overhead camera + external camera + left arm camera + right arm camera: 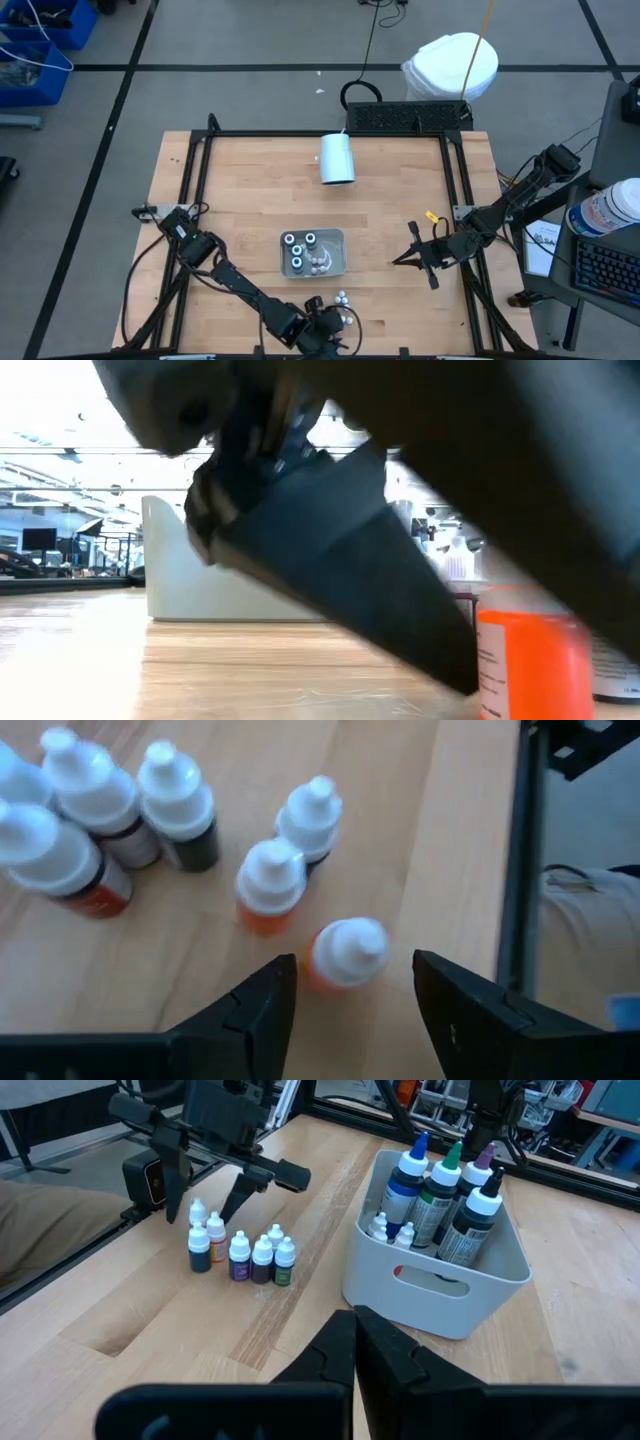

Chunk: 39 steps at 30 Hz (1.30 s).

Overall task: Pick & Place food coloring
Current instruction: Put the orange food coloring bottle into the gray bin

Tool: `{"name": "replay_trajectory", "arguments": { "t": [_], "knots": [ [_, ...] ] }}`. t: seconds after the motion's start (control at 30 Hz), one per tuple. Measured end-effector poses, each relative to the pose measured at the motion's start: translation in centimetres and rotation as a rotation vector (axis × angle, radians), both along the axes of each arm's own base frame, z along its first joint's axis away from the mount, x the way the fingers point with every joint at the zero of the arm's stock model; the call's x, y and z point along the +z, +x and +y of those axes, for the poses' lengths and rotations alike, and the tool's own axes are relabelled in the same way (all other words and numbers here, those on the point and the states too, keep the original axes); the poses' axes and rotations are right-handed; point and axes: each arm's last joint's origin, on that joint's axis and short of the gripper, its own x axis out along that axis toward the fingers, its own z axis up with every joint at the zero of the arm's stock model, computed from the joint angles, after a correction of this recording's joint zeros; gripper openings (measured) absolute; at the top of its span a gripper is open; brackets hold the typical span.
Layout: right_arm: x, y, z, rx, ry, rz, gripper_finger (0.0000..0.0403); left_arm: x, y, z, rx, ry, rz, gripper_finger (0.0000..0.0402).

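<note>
Left gripper (350, 1005) at the table's near edge, fingers parted, straddling a small orange bottle (345, 952) with white cap; bottle stands upright on the wood between the fingers, whether they touch it can't be told. Just beyond it, more small white-capped food coloring bottles (240, 1250) stand upright in a tight cluster on the table (250, 190). Farther in, near table centre, a grey bin (340, 258) holds the taller dropper bottles (440, 1190) and a few small ones. A white cup (336, 158) lies on its side toward the far edge. Right gripper (402, 258) waits well to the right of the bin, fingers closed, holding nothing.
</note>
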Motion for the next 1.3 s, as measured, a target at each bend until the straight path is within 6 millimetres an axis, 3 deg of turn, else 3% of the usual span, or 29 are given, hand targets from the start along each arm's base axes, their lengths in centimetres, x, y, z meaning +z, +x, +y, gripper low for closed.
{"name": "replay_trajectory", "arguments": {
  "t": [0.2,0.5,0.97,1.3],
  "knots": [
    [0.0,0.0,0.0,0.0,0.0,0.0,0.0,1.3,0.6,0.0,-0.014,0.004,-0.018,0.0209],
    [0.0,0.0,0.0,0.0,0.0,0.0,0.0,1.1,0.5,0.4,-0.005,-0.006,0.032,0.0208],
    [0.0,0.0,0.0,0.0,0.0,0.0,0.0,1.2,0.8,0.8,-0.01,-0.01,0.028,0.0143],
    [0.0,0.0,0.0,0.0,0.0,0.0,0.0,1.2,0.9,0.7,-0.014,-0.011,0.024,0.0132]
  ]
}}
